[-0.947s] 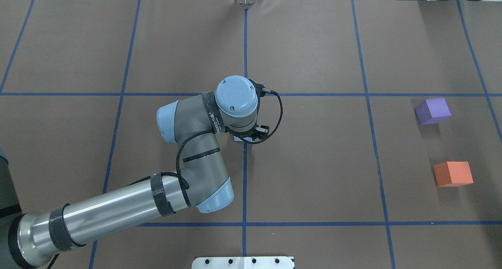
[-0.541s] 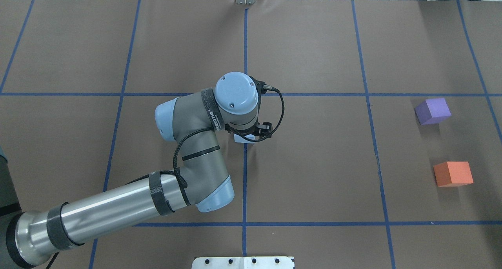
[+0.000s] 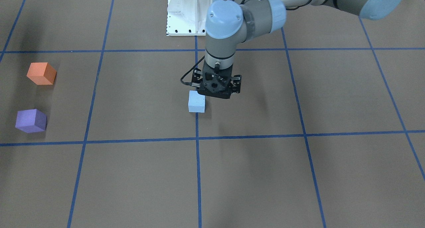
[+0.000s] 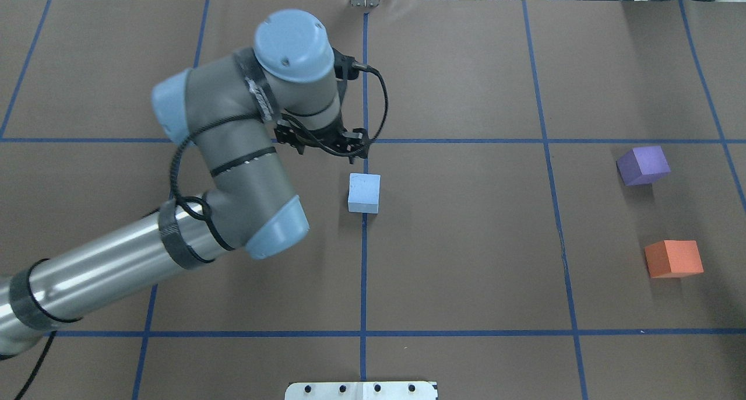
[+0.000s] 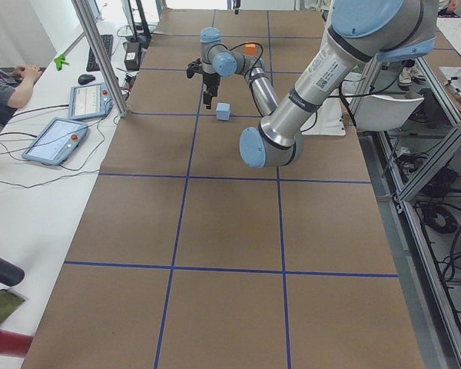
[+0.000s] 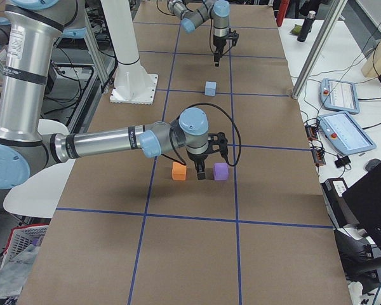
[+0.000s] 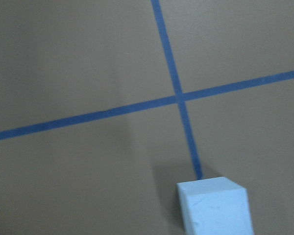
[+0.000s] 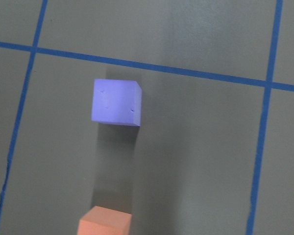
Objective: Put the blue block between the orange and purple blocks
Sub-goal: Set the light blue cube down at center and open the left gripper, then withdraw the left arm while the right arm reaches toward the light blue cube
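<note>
hovering near blue block [image 3: 196,101] w/o contact, left hand [image 3: 217,92] holds nothing; opening can't tell.

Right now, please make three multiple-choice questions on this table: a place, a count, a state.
1. Where is the blue block? A on a blue tape line; B between the other two blocks; C at the table's edge.
2. How many blocks are there? A two; B three; C five.
3. The blue block is: A gripped; B lying free; C stacked.
Answers: 1 A, the line runs under it. 2 B, the blue one, the orange block and the purple block. 3 B, the left gripper hangs apart from it.
</note>
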{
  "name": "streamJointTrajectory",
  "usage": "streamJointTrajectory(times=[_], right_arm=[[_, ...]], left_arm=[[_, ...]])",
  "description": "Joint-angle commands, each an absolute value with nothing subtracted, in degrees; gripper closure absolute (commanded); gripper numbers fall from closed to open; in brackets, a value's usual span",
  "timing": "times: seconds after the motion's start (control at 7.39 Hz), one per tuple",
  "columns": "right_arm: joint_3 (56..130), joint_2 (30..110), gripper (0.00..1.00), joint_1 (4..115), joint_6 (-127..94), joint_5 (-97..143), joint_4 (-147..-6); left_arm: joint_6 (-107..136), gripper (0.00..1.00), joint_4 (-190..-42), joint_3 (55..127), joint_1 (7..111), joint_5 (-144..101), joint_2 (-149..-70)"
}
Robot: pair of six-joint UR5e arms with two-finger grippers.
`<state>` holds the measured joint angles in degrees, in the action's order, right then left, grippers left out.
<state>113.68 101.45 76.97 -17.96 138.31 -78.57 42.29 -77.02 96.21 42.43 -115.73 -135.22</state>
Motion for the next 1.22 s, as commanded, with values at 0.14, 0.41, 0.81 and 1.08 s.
streamJointTrajectory(times=[0.14, 0.41, 0.81, 1.08], right_arm=[[116.71, 91.62, 0.0, 65.52, -39.75, 135.98, -78.84], [116.72, 84.15, 0.0, 56.04, -54.07, 130.81, -79.1], [116.37, 65.83, 0.0, 42.06, -63.44, 118.1, -97.54], [111.4, 57.43, 0.0, 32.82, -67.73, 109.36, -102.31]], left_arm=[[16.09, 0.01, -71.63, 101.77, 59.45, -123.12, -120.9], [-3.95, 0.0, -72.5, 101.17, 70.7, -126.72, -110.0], [-13.49, 0.0, -78.79, 99.85, 83.29, -131.75, -93.39], [-15.71, 0.0, -85.66, 98.44, 87.44, -132.01, -86.61]])
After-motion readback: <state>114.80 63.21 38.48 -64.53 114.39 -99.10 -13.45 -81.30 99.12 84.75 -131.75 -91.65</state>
